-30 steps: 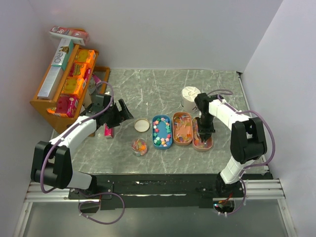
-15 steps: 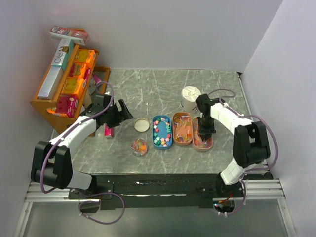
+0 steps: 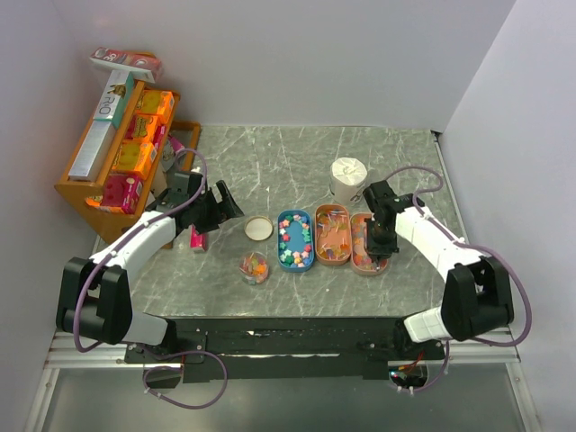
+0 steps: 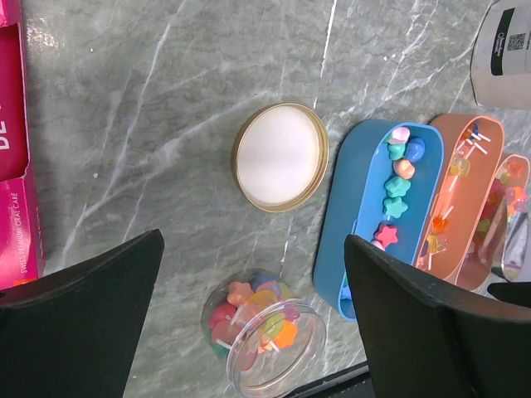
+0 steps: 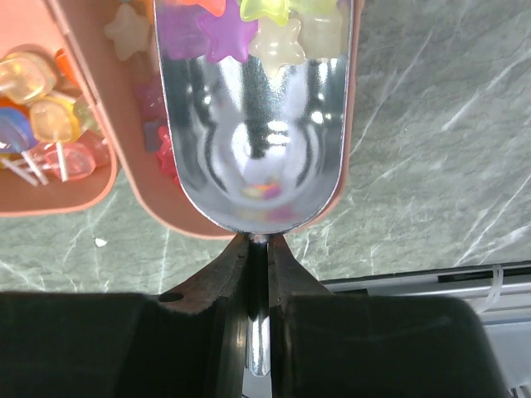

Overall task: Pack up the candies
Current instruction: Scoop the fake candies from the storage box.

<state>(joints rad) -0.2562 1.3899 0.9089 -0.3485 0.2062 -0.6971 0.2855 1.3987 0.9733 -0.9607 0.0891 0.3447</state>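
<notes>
Top view: the right arm's elbow has swung out to the right and toward the near edge since a second ago. The right gripper [image 3: 378,245] has stayed over the pink tray [image 3: 360,265]. The left arm has not shifted. The left gripper [image 3: 229,205] sits spread, up-left of the lid [image 3: 258,229]. Candies [image 3: 294,241] line the edges of the blue tray [image 3: 281,236], with more in the orange tray [image 3: 332,256] and in the clear jar [image 3: 254,267], all on the bench [image 3: 297,162].

Left wrist: left gripper [image 4: 253,249] wide apart, holding nothing. The clear jar [image 4: 261,332], packed with mixed candies, lies between the fingers at the near edge. The lid [image 4: 280,156] is beyond it. The blue tray [image 4: 353,224] is off to the right, star candies [image 4: 397,170] inside.

Right wrist: right gripper [image 5: 258,249] pinched tight on the handle of a metal scoop [image 5: 257,149]. The scoop bowl lies over the pink tray [image 5: 192,225]. Purple, yellow and pale star candies [image 5: 249,29] sit at the far end of the bowl, well ahead of the fingers. The orange tray [image 5: 50,203] is just to the left.
</notes>
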